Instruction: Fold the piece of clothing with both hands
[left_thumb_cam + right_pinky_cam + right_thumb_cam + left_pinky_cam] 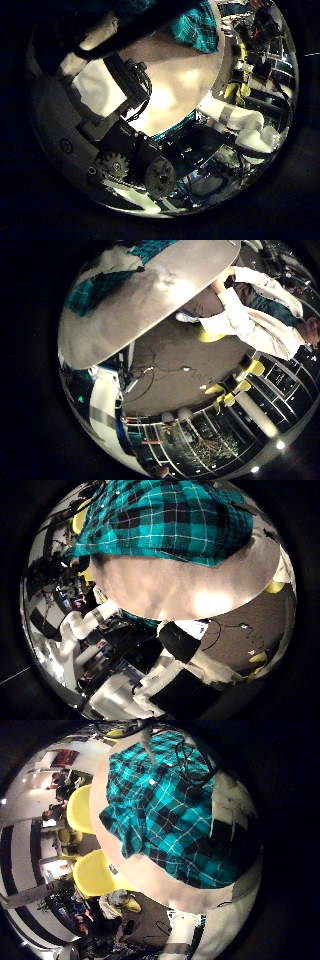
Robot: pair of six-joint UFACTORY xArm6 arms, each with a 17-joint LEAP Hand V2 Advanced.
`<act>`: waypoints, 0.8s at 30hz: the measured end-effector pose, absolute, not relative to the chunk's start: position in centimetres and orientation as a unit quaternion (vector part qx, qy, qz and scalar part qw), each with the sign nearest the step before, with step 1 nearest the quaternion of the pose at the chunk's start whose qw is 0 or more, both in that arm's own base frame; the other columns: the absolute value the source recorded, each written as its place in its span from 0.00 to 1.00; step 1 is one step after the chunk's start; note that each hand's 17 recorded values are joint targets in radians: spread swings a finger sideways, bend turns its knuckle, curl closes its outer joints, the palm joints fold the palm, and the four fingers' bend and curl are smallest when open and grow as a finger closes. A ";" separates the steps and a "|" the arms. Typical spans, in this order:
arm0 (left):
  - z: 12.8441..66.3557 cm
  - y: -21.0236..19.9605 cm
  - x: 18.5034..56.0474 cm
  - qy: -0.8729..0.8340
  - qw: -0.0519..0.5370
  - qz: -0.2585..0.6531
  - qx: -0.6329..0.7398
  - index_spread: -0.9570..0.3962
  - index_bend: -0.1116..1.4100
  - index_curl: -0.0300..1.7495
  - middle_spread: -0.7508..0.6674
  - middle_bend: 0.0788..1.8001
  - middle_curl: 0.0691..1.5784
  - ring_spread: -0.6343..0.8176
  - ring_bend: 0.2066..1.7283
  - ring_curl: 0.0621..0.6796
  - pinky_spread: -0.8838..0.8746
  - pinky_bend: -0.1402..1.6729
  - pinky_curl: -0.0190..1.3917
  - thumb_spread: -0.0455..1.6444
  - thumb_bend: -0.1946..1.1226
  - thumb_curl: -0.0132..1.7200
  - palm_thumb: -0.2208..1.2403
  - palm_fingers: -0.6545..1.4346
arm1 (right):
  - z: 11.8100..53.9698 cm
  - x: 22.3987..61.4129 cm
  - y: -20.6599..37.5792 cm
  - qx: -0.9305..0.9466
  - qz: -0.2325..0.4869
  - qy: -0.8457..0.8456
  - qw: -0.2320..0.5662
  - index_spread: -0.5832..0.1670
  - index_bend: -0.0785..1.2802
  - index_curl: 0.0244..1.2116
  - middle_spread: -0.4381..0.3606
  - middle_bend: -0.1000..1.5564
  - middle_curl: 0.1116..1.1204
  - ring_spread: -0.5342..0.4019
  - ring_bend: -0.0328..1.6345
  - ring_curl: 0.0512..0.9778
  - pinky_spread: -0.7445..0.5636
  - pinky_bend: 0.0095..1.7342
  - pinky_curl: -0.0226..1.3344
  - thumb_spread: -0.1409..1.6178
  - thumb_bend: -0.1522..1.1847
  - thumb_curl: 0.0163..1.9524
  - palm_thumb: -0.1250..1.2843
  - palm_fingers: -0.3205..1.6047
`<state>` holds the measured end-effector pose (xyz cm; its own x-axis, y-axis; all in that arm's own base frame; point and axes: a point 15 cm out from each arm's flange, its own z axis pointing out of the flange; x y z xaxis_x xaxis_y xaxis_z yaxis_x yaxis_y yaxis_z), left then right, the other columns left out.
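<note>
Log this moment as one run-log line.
garment: plaid shirt bunched on table | fold: not done | left hand: holding shirt | right hand: over table, holding shirt

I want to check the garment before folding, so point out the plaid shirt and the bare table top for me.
plaid shirt (170,805), left little finger side palm view, on the middle of the cloth.
table top (180,585), right thumb side palm view, on the bare surface beside the shirt's edge.

Checked clothing (100,285) lies on table (140,310), seemingly.
</note>
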<state>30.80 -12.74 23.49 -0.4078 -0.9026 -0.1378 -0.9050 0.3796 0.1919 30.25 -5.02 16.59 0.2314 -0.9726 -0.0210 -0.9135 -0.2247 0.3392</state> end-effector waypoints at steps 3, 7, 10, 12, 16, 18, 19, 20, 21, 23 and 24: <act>23.8 -12.7 30.8 0.831 0.004 0.120 -0.543 0.25 0.29 0.68 0.12 0.47 0.68 0.12 0.78 0.74 0.14 0.71 0.51 0.74 0.14 0.30 0.72 0.72 | 15.4 30.4 -4.2 0.772 -0.104 -0.614 0.126 0.52 0.18 0.25 0.50 0.30 0.29 0.54 0.50 0.16 0.63 0.48 0.03 0.68 0.09 0.16 0.40 0.27; 24.5 -12.7 30.8 0.832 0.004 0.121 -0.542 0.24 0.27 0.71 0.11 0.47 0.69 0.12 0.78 0.74 0.14 0.71 0.52 0.74 0.14 0.30 0.71 0.72 | 14.3 31.0 -3.3 0.770 -0.083 -0.621 0.119 0.50 0.17 0.25 0.46 0.33 0.30 0.46 0.55 0.19 0.57 0.49 0.03 0.67 0.11 0.17 0.46 0.35; 25.0 -12.5 30.7 0.832 0.003 0.123 -0.540 0.24 0.26 0.74 0.10 0.47 0.70 0.12 0.78 0.74 0.14 0.71 0.52 0.74 0.14 0.30 0.71 0.72 | 14.2 31.2 -3.2 0.765 -0.075 -0.628 0.118 0.43 0.17 0.24 0.37 0.37 0.34 0.33 0.64 0.25 0.40 0.62 0.07 0.67 0.12 0.18 0.54 0.51; 25.4 -12.4 30.8 0.832 0.003 0.122 -0.541 0.24 0.25 0.75 0.10 0.47 0.70 0.12 0.78 0.74 0.14 0.71 0.52 0.74 0.14 0.31 0.71 0.72 | 14.4 31.6 -3.1 0.763 -0.069 -0.632 0.115 0.37 0.21 0.25 0.31 0.41 0.37 0.30 0.68 0.28 0.36 0.66 0.09 0.67 0.13 0.19 0.58 0.60; 26.1 -12.1 30.7 0.831 0.004 0.120 -0.543 0.24 0.23 0.78 0.10 0.46 0.71 0.12 0.78 0.74 0.14 0.71 0.52 0.73 0.14 0.31 0.71 0.72 | 15.5 32.9 -3.1 0.760 -0.044 -0.641 0.095 0.26 0.33 0.34 0.21 0.52 0.48 0.28 0.71 0.35 0.32 0.72 0.14 0.67 0.16 0.21 0.68 0.75; 26.3 -11.8 30.5 0.831 0.003 0.120 -0.543 0.25 0.22 0.79 0.09 0.46 0.71 0.12 0.78 0.73 0.14 0.71 0.52 0.73 0.14 0.31 0.71 0.73 | 16.4 33.5 -3.2 0.760 -0.028 -0.644 0.083 0.23 0.46 0.40 0.21 0.58 0.54 0.28 0.73 0.39 0.34 0.74 0.17 0.68 0.17 0.22 0.73 0.79; 26.3 -11.7 30.5 0.831 0.003 0.120 -0.544 0.25 0.22 0.79 0.09 0.46 0.71 0.12 0.78 0.73 0.14 0.71 0.52 0.73 0.14 0.31 0.71 0.73 | 16.8 33.7 -3.3 0.759 -0.023 -0.646 0.079 0.22 0.51 0.44 0.21 0.60 0.56 0.28 0.74 0.41 0.35 0.76 0.17 0.69 0.17 0.23 0.74 0.79; 26.5 -11.6 30.5 0.830 0.003 0.118 -0.545 0.25 0.21 0.80 0.09 0.45 0.71 0.12 0.78 0.73 0.15 0.71 0.52 0.73 0.14 0.31 0.71 0.73 | 17.2 33.8 -3.5 0.758 -0.018 -0.647 0.076 0.22 0.58 0.48 0.22 0.64 0.60 0.28 0.76 0.43 0.36 0.77 0.19 0.70 0.18 0.24 0.76 0.78; 26.6 -11.4 30.3 0.830 0.003 0.118 -0.545 0.25 0.21 0.80 0.09 0.45 0.71 0.12 0.77 0.73 0.15 0.71 0.52 0.73 0.14 0.31 0.71 0.73 | 17.6 33.8 -3.6 0.758 -0.014 -0.649 0.072 0.22 0.62 0.51 0.22 0.66 0.62 0.28 0.78 0.45 0.36 0.79 0.19 0.71 0.18 0.24 0.76 0.77; 26.7 -11.2 30.1 0.832 0.002 0.117 -0.542 0.25 0.20 0.81 0.09 0.45 0.71 0.12 0.77 0.73 0.15 0.71 0.52 0.73 0.14 0.31 0.71 0.73 | 18.5 33.9 -3.9 0.757 -0.007 -0.649 0.067 0.22 0.67 0.55 0.23 0.69 0.65 0.28 0.80 0.47 0.38 0.81 0.21 0.71 0.17 0.25 0.77 0.75; 26.7 -11.1 30.0 0.833 0.001 0.117 -0.541 0.25 0.20 0.81 0.08 0.45 0.72 0.12 0.77 0.73 0.15 0.71 0.52 0.73 0.14 0.31 0.71 0.73 | 19.0 33.9 -4.0 0.757 -0.003 -0.650 0.065 0.23 0.69 0.57 0.23 0.70 0.67 0.29 0.81 0.49 0.38 0.82 0.21 0.72 0.17 0.26 0.77 0.74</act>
